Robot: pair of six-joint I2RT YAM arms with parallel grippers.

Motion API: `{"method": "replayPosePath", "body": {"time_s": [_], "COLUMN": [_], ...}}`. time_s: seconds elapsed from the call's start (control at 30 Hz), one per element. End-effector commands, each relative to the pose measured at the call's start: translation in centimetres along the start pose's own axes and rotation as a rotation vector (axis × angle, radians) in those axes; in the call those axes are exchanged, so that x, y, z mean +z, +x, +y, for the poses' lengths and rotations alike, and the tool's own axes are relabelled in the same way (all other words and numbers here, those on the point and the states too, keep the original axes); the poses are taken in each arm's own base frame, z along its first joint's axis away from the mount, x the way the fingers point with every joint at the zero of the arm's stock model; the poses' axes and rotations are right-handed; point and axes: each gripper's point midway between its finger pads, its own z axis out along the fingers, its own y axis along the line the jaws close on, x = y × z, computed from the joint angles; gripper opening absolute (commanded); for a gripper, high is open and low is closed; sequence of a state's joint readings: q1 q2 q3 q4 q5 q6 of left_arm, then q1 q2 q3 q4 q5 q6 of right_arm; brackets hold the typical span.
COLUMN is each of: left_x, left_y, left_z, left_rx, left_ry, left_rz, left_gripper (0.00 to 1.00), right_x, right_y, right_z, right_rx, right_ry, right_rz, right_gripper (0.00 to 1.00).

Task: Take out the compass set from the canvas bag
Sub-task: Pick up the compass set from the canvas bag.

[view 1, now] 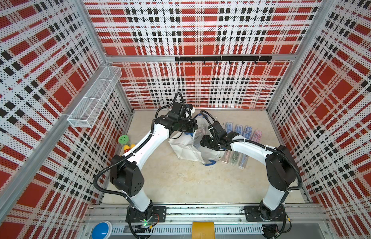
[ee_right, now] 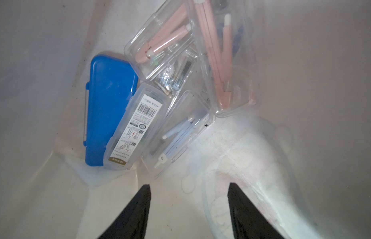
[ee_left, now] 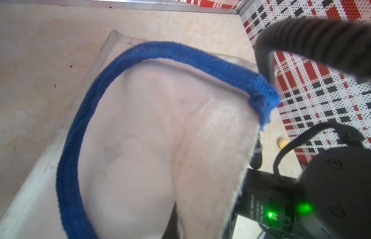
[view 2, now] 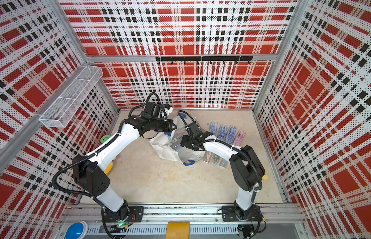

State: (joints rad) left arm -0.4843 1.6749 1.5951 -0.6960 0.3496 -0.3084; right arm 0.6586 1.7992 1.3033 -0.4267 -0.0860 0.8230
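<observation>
While the canvas bag (view 1: 185, 152) sits in the middle of the desk (view 1: 176, 182), items stand as follows. Left gripper (view 1: 190, 107): jaws closed on the bag's far rim by a blue handle (ee_left: 180, 53), holding it raised. Right gripper (ee_right: 188, 184): inside the bag, jaws fairly wide, nothing between them. Compass sets (ee_right: 180, 132): heaped at the bag's bottom, just beyond those jaws. These comprise one blue case (ee_right: 107, 109), one labelled clear case (ee_right: 137, 128), and clear cases with pale blue and pink compasses. Further clear cases (view 1: 242, 131): in rows on the desk, right of the bag.
</observation>
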Motion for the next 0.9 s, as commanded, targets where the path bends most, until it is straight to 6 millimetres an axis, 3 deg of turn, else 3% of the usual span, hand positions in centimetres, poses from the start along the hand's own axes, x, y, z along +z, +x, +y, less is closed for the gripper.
{"method": "replayPosePath", "body": {"time_s": [0.0, 0.27, 0.37, 0.57, 0.73, 0.87], "left_x": [-0.8, -0.7, -0.8, -0.6, -0.1, -0.1], "left_y": [-1.1, -0.9, -0.9, -0.8, -0.7, -0.9], "left_z": [-1.3, -1.5, -1.3, -1.2, -1.4, -1.7], "left_rx": [0.027, 0.029, 0.025, 0.023, 0.023, 0.024], "left_ry": [0.033, 0.044, 0.043, 0.049, 0.063, 0.072], "left_rz": [-0.030, -0.024, -0.022, -0.016, -0.006, -0.010], "left_gripper": [0.00, 0.00, 0.00, 0.00, 0.00, 0.00], "right_x": [1.0, 2.4, 3.6, 5.0, 6.1, 8.0], "right_y": [-1.1, -2.7, -2.0, 0.3, 0.5, 1.3], "right_z": [-0.6, -2.2, -1.6, 0.2, 2.3, 2.0], "right_rx": [0.021, -0.037, -0.049, 0.127, 0.192, 0.272], "right_ry": [0.049, 0.115, 0.070, -0.093, -0.163, -0.173], "right_rz": [-0.023, -0.054, -0.006, 0.069, 0.095, 0.132], "right_gripper": [0.65, 0.66, 0.64, 0.65, 0.67, 0.67]}}
